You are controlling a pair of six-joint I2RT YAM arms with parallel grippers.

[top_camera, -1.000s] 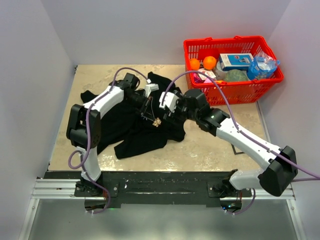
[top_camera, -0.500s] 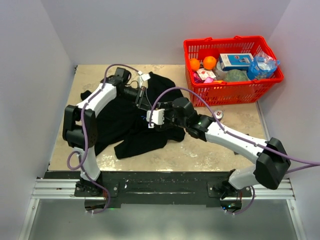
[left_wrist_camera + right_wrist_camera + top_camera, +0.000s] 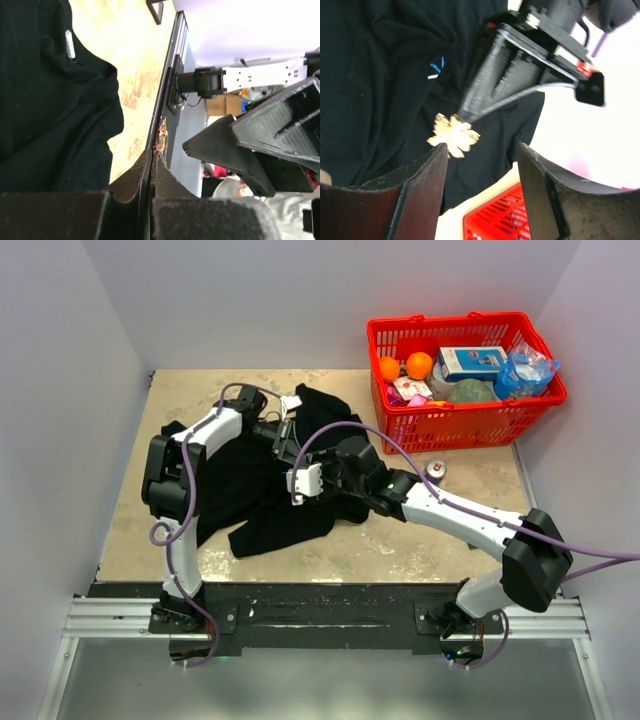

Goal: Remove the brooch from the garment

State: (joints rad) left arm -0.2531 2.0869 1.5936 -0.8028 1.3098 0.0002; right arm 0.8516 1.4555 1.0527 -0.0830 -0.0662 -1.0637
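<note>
The garment, a black T-shirt [image 3: 240, 485], lies crumpled on the table's left half. My left gripper [image 3: 288, 446] is shut on the brooch, a small gold flower. In the left wrist view the brooch [image 3: 160, 135] sticks out of the closed fingertips [image 3: 146, 172], and the shirt [image 3: 50, 100] with its white label [image 3: 70, 44] lies behind. In the right wrist view the brooch [image 3: 454, 135] hangs at the left gripper's tip over the shirt [image 3: 380, 75]. My right gripper [image 3: 482, 155] is open and empty, right beside the brooch; in the top view it [image 3: 302, 466] sits next to the left gripper.
A red basket [image 3: 465, 425] with oranges, boxes and packets stands at the back right; its rim shows in the right wrist view [image 3: 495, 220]. A small round metal thing [image 3: 435, 470] lies on the table in front of it. White walls enclose the table.
The brooch is still held over the shirt's middle, as it was a second ago. My left gripper stayed nearly in place. My right arm swung left and now faces the left gripper.
</note>
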